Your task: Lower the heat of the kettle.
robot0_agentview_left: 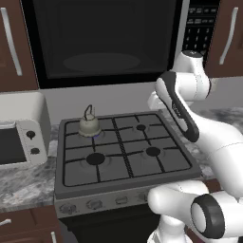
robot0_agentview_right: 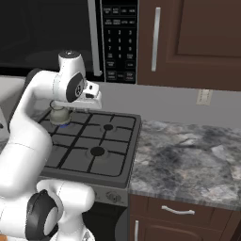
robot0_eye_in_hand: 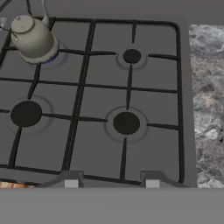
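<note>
Left base view, kettle: the kettle point(robot0_agentview_left: 88, 125) sits on the back left burner of the stove point(robot0_agentview_left: 124, 151), and a little blue flame shows under it.
Left base view, knobs: a row of knobs point(robot0_agentview_left: 94, 204) runs along the stove's front edge, below the burners. I think the far left ones go with the kettle's side, but I cannot be sure which.
Left base view, arm: the white arm point(robot0_agentview_left: 190, 114) bends up over the right side of the stove, well apart from the knobs.
Left base view, other things: a toaster oven point(robot0_agentview_left: 21, 135) stands on the counter left of the stove.
Right base view, kettle: the kettle point(robot0_agentview_right: 60, 115) peeks out behind the arm's wrist.
Right base view, counter: the marble counter point(robot0_agentview_right: 188, 160) lies right of the stove.
Hand view, kettle: the kettle point(robot0_eye_in_hand: 33, 38) is up and to the left, far from the finger tips.
Hand view, jaws: the gripper point(robot0_eye_in_hand: 112, 183) shows two small tips with a wide gap and nothing between them.
Hand view, way: the knobs lie lower than the hand looks, so I think it must come down and toward the front. Nothing stands in between.
</note>
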Tool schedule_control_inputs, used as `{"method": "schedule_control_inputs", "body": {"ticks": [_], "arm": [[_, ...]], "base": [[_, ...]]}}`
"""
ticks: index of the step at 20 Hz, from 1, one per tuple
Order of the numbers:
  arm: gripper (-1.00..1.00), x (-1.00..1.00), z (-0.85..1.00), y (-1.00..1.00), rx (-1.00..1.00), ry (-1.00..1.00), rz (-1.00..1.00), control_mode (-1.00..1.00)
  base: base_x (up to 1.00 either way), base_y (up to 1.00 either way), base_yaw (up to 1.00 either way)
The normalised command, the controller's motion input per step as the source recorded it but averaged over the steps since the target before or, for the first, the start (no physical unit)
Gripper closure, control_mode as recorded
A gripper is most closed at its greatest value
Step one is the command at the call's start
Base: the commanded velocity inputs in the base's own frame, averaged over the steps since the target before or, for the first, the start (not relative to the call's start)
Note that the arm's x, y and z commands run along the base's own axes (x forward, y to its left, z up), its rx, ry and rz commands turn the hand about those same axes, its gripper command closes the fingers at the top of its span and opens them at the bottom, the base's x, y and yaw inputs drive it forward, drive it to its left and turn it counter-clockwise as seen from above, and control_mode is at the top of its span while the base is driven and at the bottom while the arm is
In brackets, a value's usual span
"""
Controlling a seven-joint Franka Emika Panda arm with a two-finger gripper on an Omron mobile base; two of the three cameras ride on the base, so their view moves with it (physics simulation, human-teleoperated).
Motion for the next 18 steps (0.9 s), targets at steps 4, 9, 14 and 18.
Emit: {"method": "schedule_control_inputs", "body": {"ticks": [4, 9, 14, 18], "arm": [[-1.0, -0.39, 0.0, 0.06, 0.0, -0.07, 0.01, -1.0], [-1.0, -0.71, -0.04, 0.55, -0.06, -0.18, 0.17, -1.0], [-1.0, -0.44, -0.31, 0.91, -0.11, -0.06, 0.44, -1.0], [-1.0, -0.26, -0.4, 1.0, -0.12, 0.0, 0.54, -1.0]], "base": [[0.0, 0.0, 0.0], [0.0, 0.0, 0.0], [0.0, 0.0, 0.0], [0.0, 0.0, 0.0]]}}
